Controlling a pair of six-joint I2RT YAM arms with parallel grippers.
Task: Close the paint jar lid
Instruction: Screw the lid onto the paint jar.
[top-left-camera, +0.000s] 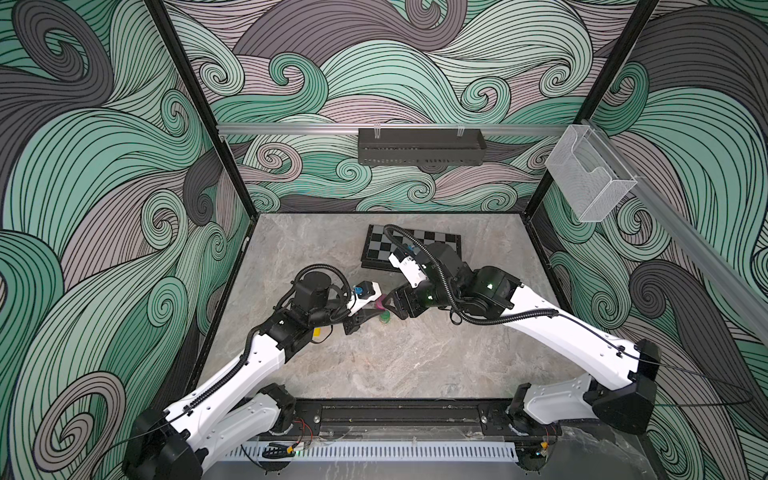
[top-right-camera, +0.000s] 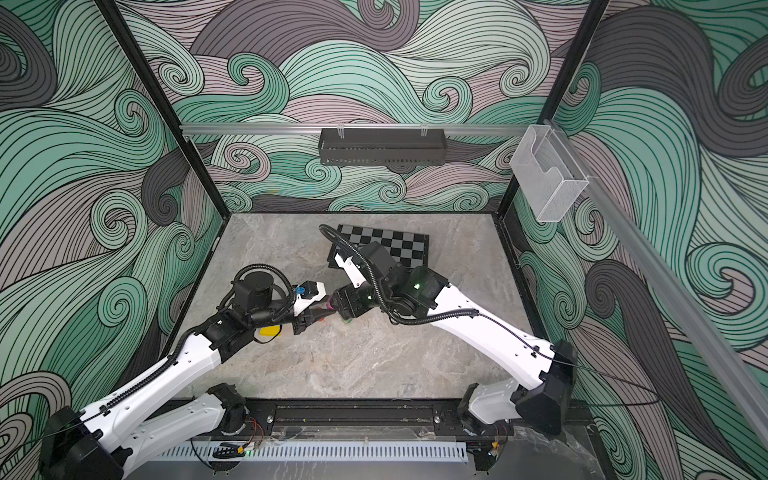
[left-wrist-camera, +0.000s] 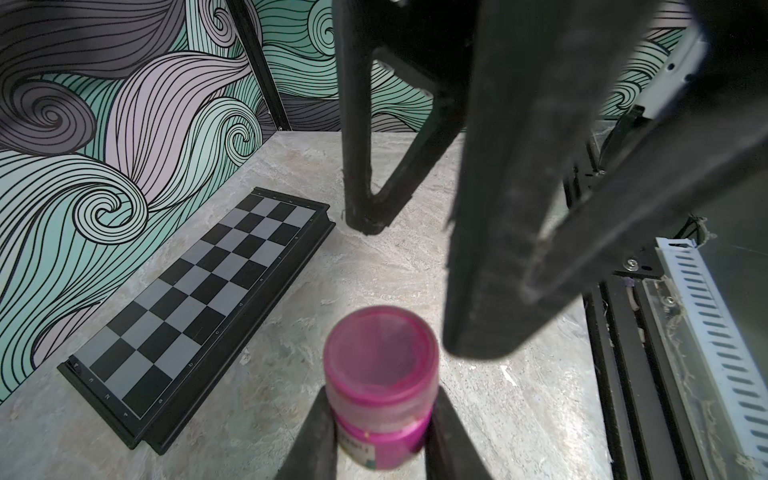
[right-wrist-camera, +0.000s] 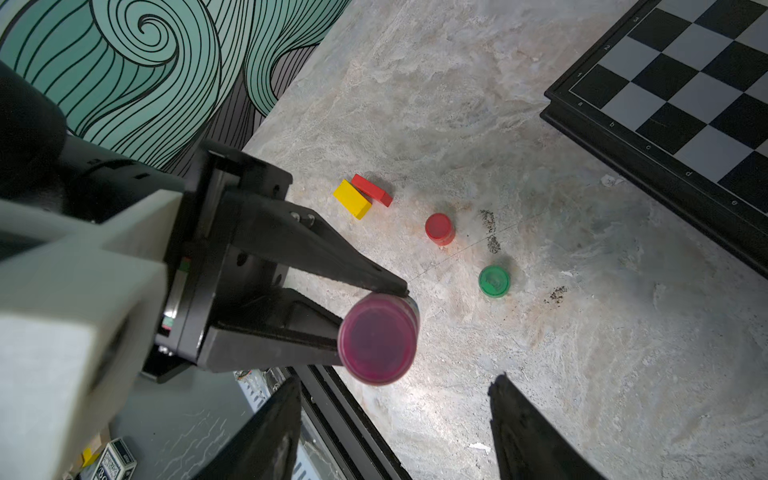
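A magenta paint jar (left-wrist-camera: 380, 386) stands upright between the two fingers of my left gripper (left-wrist-camera: 382, 415), which is shut on its body. A translucent pink lid (right-wrist-camera: 377, 338) covers its top; how tightly it sits cannot be told. My right gripper (right-wrist-camera: 398, 388) hovers just over the jar, its jaws apart with nothing between them, and its black fingers (left-wrist-camera: 486, 291) loom large in the left wrist view. In both top views the two grippers meet at mid-table around the jar (top-left-camera: 380, 305) (top-right-camera: 329, 305).
On the table beside the jar lie a green cap-like round piece (right-wrist-camera: 493, 281), a small red jar (right-wrist-camera: 439, 228), a yellow block (right-wrist-camera: 352, 198) and a red block (right-wrist-camera: 372, 190). A folded chessboard (top-left-camera: 411, 247) lies behind the arms.
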